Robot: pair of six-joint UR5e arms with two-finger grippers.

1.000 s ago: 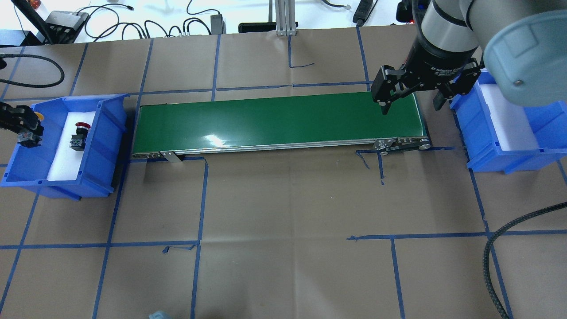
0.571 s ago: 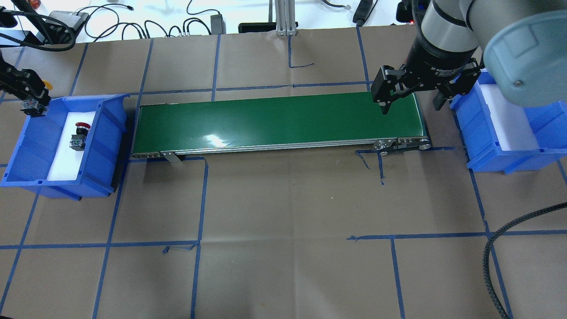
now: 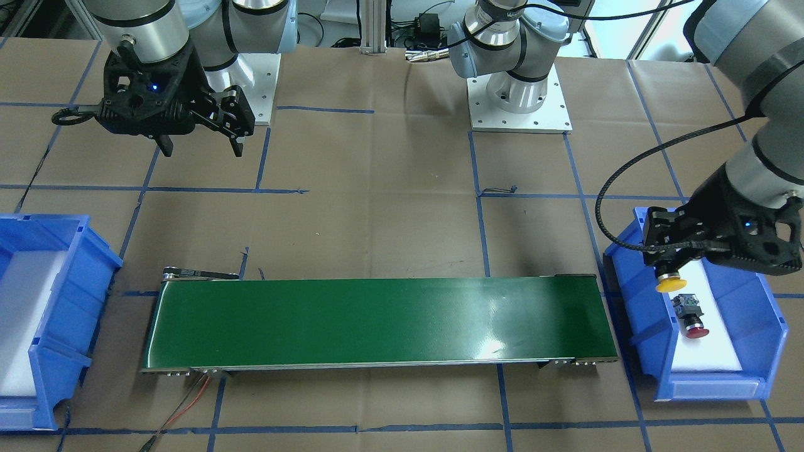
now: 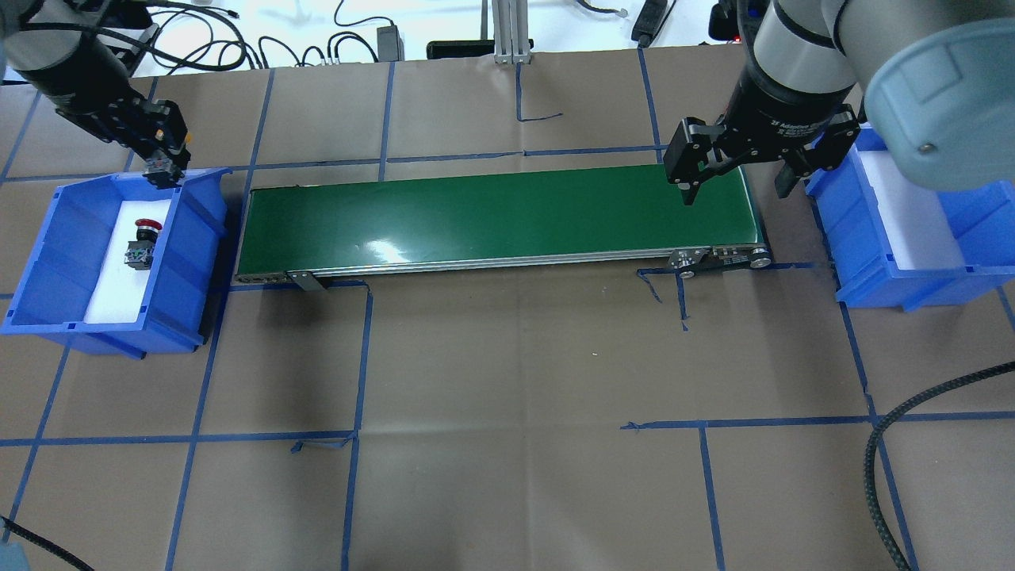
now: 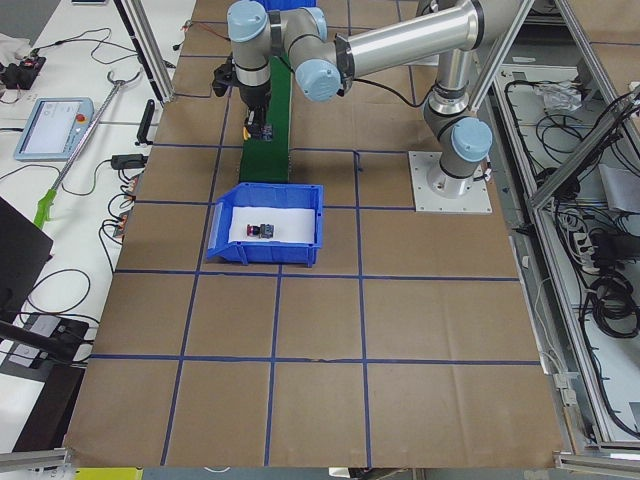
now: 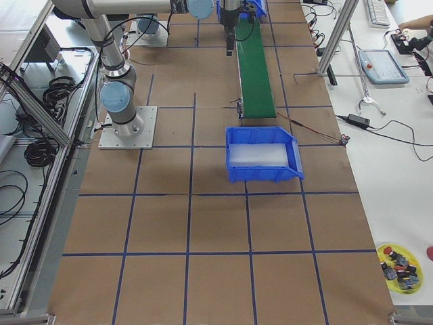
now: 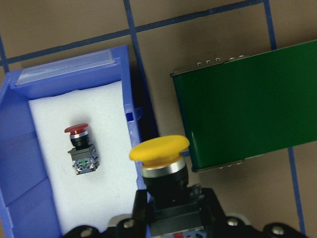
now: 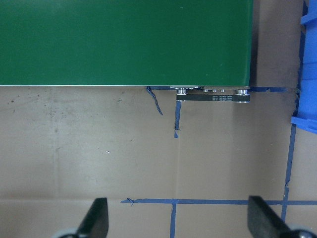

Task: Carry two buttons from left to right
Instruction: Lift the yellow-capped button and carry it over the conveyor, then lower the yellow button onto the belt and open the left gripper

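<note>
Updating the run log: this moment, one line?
left gripper: holding yellow button above blue bin's edge | red button: in blue bin | right gripper: open over table beside conveyor

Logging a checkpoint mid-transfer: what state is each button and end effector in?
Yellow-capped black push button: gripped, held in the air.
Red-capped black push button: lying sideways on white foam in left blue plastic bin.
Left end effector: shut on yellow-capped button.
Right end effector: open, holding nothing.

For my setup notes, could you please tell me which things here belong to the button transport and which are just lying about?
Job: yellow button in the left claw, red button, left bin, conveyor, right bin, open right claw.
Lying about: power adapter, pendant, yellow dish of small parts.
</note>
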